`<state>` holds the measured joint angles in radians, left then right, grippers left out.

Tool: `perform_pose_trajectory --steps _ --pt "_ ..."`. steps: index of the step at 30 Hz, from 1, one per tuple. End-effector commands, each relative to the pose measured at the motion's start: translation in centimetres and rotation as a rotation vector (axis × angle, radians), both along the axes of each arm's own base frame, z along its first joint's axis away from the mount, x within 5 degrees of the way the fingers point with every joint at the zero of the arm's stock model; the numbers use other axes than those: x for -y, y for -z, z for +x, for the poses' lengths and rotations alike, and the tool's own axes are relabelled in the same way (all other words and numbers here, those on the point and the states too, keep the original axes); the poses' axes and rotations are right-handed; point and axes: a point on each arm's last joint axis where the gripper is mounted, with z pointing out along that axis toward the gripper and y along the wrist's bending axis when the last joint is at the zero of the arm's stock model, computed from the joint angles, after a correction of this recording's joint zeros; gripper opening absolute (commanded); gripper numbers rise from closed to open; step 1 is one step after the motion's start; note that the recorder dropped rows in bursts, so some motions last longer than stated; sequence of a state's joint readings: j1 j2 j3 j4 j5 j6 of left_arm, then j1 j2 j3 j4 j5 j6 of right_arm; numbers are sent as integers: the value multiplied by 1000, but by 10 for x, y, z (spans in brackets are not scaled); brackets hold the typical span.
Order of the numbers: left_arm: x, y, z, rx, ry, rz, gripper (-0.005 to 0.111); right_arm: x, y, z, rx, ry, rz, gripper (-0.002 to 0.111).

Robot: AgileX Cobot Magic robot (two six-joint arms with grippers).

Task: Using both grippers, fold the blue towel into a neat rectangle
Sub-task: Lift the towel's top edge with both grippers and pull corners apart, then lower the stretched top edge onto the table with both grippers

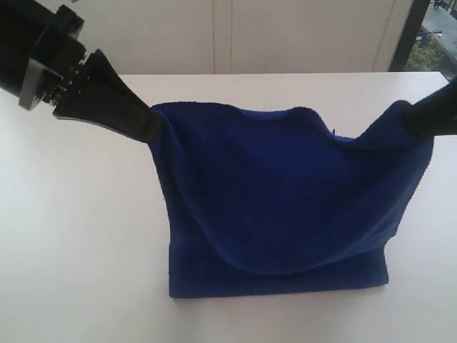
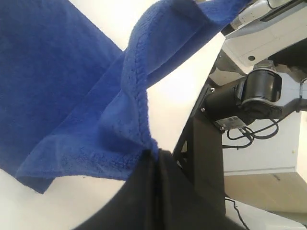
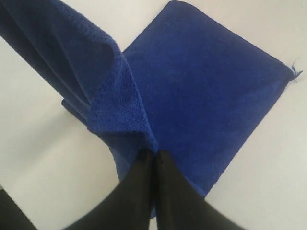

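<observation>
The soft royal-blue microfibre towel point(image 1: 285, 193) hangs from its two far corners. Its near part lies flat on the smooth white tabletop point(image 1: 86, 250), and its middle sags in a deep belly over that resting strip. The left pincer point(image 1: 151, 126), black with narrow tapering fingers, is clamped on the far-left corner. The right pincer point(image 1: 418, 118) is pinched the same way on the far-right corner. In both wrist views the fingertips meet with only a small bite of cloth between them.

The cloth looks light and completely limp. It has no stiffness of its own, so it droops wherever it is unsupported and will follow whatever the corners do. The fuzzy, looped pile should grip rather than slide, and nothing here is fragile. The stitched hem point(image 2: 139, 96) is the firmest part, so the corners are the sensible place to hold. With so little cloth in each grip, a hard outward pull could likely tug a corner free.

The part on the tabletop is a clean rectangle with straight edges. A loose thread point(image 3: 295, 72) trails from one resting corner.
</observation>
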<state>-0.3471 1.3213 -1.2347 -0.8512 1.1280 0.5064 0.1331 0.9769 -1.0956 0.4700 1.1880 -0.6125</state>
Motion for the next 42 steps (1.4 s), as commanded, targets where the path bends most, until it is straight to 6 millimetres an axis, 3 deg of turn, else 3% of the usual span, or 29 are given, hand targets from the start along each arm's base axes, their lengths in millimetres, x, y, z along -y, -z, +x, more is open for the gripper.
perform_pose_trajectory --steps 1,7,10,14,17,21,29,42 --pt "-5 4 -24 -67 83 -6 0 1 -2 -10 -18 12 14 0" --pt "-12 -11 -47 -19 75 -53 0 3 -10 -23 11 38 41 0" --pt "-12 -11 -47 -23 74 -50 0 3 -8 -23 -6 58 53 0" --pt "-12 1 -48 -67 71 -36 0 3 15 -22 -88 60 42 0" --pt "-12 9 -49 -95 70 -29 0 3 20 -22 -102 60 33 0" --pt "-12 7 -49 -101 70 -46 0 6 19 -21 -82 74 -6 0" --pt "-11 7 -45 -80 38 -56 0 15 -1 -13 48 185 -41 0" --pt "-9 8 -30 53 -54 -70 0 15 -1 -10 67 196 -33 0"
